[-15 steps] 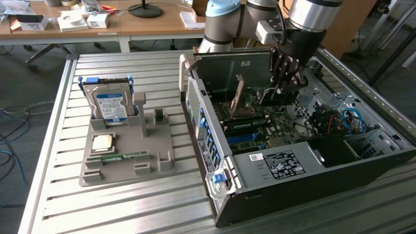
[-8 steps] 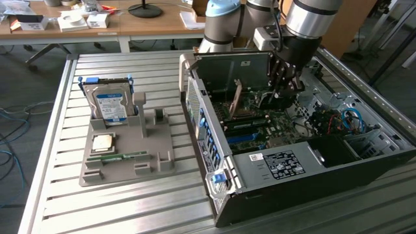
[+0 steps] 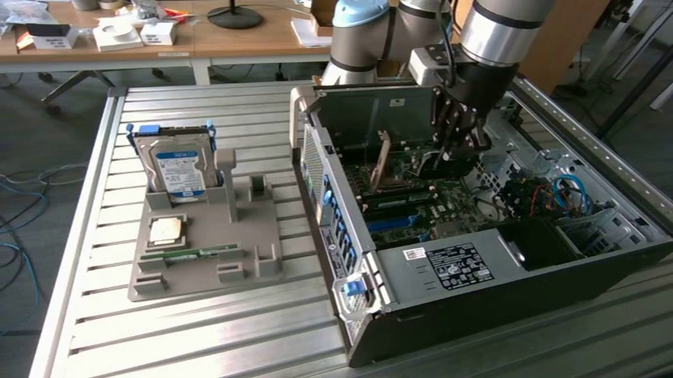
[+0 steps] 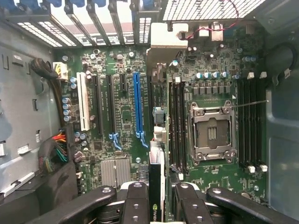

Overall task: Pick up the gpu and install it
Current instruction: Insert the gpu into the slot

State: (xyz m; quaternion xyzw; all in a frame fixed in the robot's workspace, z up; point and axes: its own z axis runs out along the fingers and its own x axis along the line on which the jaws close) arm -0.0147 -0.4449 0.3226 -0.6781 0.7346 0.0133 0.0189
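One gpu (image 4: 156,184), one hard drive (image 3: 179,169), one memory stick (image 3: 189,253), one processor chip (image 3: 169,231), one computer case (image 3: 505,315).

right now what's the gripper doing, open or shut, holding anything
gripper: jaws closed on the gpu, which it holds edge-on over the motherboard.

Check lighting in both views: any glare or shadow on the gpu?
Exterior view: even room light, no glare, dark pockets inside the case. Wrist view: vent slots blown out white, motherboard evenly lit, gpu edge-on in the gripper, its near end in shadow.
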